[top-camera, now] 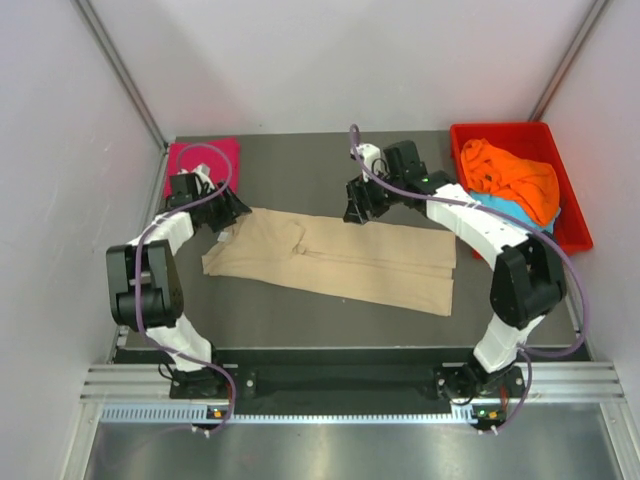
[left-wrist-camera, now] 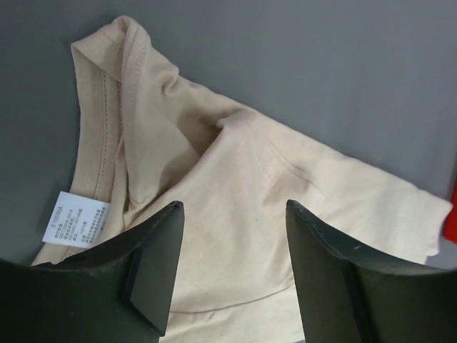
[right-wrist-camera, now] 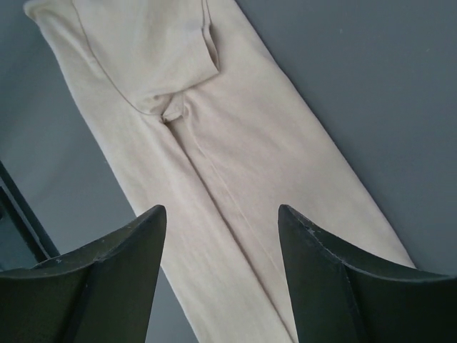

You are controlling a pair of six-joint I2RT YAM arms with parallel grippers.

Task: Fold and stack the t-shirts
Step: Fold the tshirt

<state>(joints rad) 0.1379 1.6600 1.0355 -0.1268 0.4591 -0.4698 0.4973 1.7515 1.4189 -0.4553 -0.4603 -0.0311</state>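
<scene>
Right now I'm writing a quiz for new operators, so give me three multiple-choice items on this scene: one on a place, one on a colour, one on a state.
1. Where does the orange t-shirt lie?
A) in the red tray
B) spread flat mid-table
C) at the near edge

2. What colour is the folded t-shirt at the far left corner of the table?
A) green
B) magenta-pink
C) white

3. How does the right gripper stand?
A) shut on cloth
B) shut, empty
C) open, empty, above the beige t-shirt

Answers:
1 A, the orange cloth is heaped inside the tray's walls.
2 B, the top view shows it bright pink.
3 C, its wrist view shows the fingers apart with only beige cloth below them.
</scene>
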